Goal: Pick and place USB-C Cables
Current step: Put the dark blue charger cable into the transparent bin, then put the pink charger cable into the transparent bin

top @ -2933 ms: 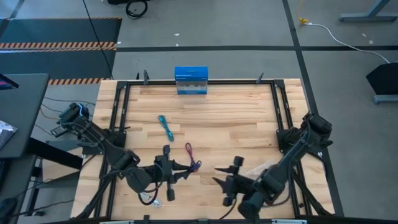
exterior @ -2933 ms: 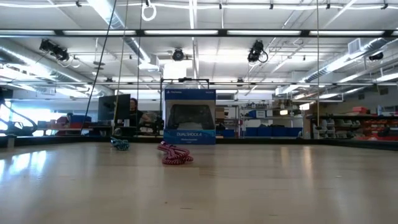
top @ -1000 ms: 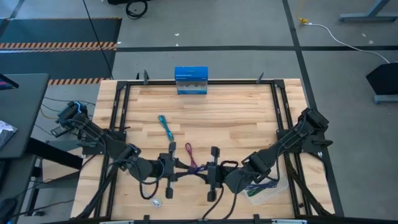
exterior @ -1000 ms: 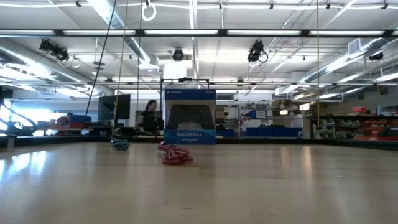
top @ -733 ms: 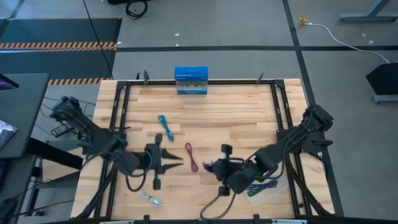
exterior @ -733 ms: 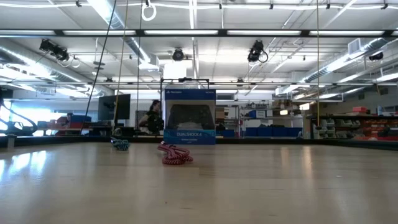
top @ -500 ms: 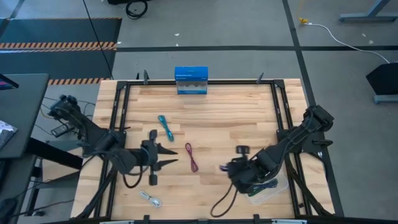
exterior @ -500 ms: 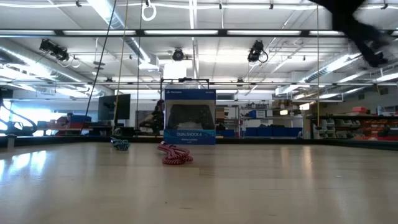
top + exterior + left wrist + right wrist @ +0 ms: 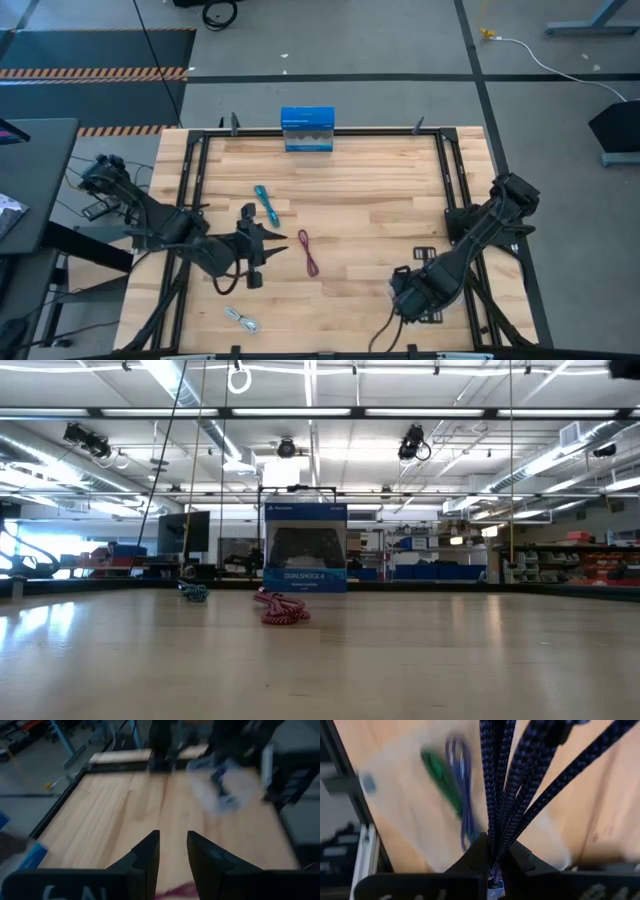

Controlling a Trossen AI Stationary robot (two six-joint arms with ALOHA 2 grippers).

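We are holding the dark purple cable [image 9: 510,790] pinched in our right gripper [image 9: 494,854] above the clear tray [image 9: 420,835]; our left gripper [image 9: 172,851] is waiting open.

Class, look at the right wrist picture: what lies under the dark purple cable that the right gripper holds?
Under the dark purple cable, pinched in the right gripper, lie a green cable and a bluish-purple cable, blurred, on a pale surface. What the strands cover cannot be seen.
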